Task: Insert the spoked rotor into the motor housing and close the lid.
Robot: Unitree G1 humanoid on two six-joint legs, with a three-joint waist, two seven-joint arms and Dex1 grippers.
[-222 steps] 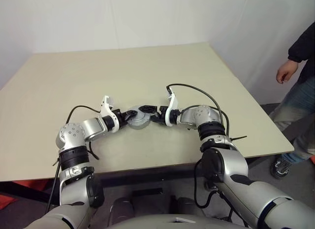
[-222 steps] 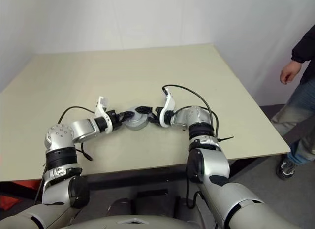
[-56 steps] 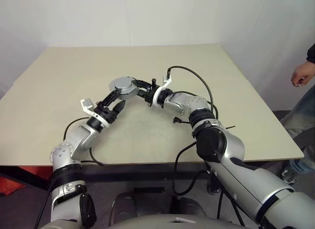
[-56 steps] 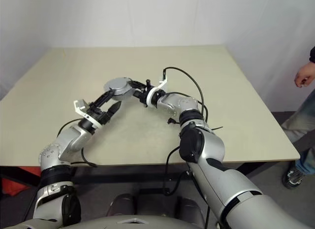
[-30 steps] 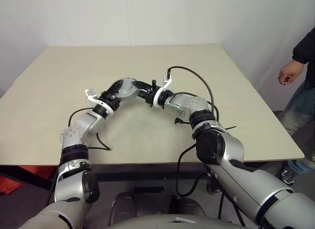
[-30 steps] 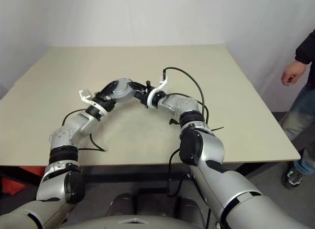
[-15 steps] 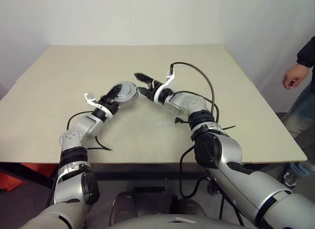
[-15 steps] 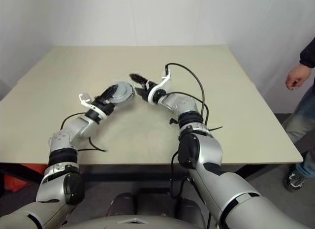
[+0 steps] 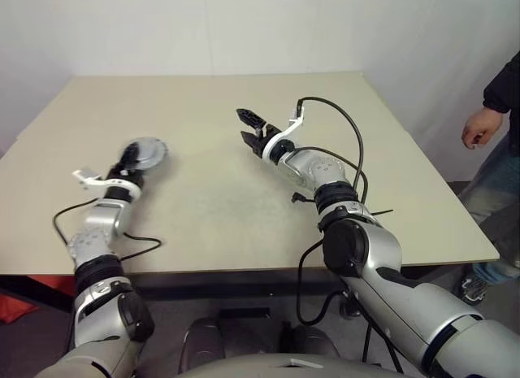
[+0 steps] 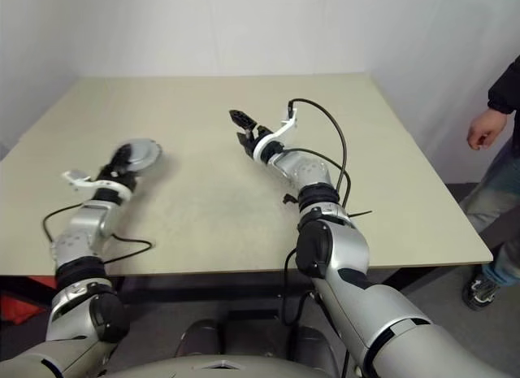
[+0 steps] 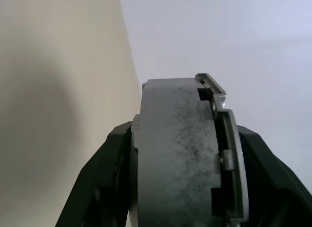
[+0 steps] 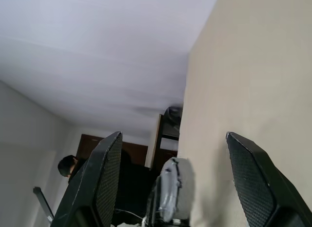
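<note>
The grey motor housing (image 9: 145,154) hangs above the table's left side, with my left gripper (image 9: 130,163) shut on it. In the left wrist view the housing (image 11: 170,158) sits edge-on between the two black fingers (image 11: 97,183), and the notched lid (image 11: 225,154) lies flat against one face. My right gripper (image 9: 250,128) stands open over the middle of the table with nothing between its fingers (image 12: 100,183). It faces the housing (image 12: 170,195) from a distance. The spoked rotor is hidden.
The beige table (image 9: 211,191) stretches to a white wall behind. A person stands beyond the table's right edge, one hand (image 9: 478,128) hanging at table height. Black cables loop from both wrists, one (image 9: 341,130) arching over the right forearm.
My right gripper has let go of the housing, staying near the middle. My left arm has swung well to the left, carrying the housing with it.
</note>
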